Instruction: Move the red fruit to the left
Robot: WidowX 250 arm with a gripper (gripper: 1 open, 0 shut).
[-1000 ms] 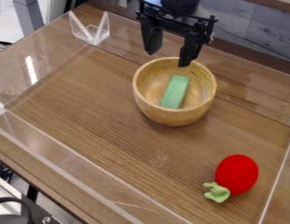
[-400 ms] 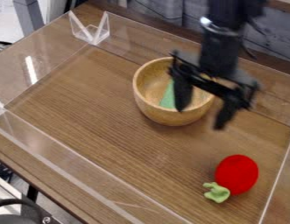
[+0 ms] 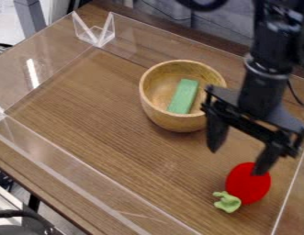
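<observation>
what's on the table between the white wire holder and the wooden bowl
Only bare wooden tabletop lies between the wire holder and the bowl, in the camera view.

Camera, one view. Station: high above the wooden table (image 3: 107,121), near enough that the surface fills most of the picture. Facing: obliquely downward, the table's left edge slanting across the lower-left corner of the picture, its far edge crossing near the top. Coverage: most of the tabletop. Shared coverage: inapplicable, the view being single.
</observation>
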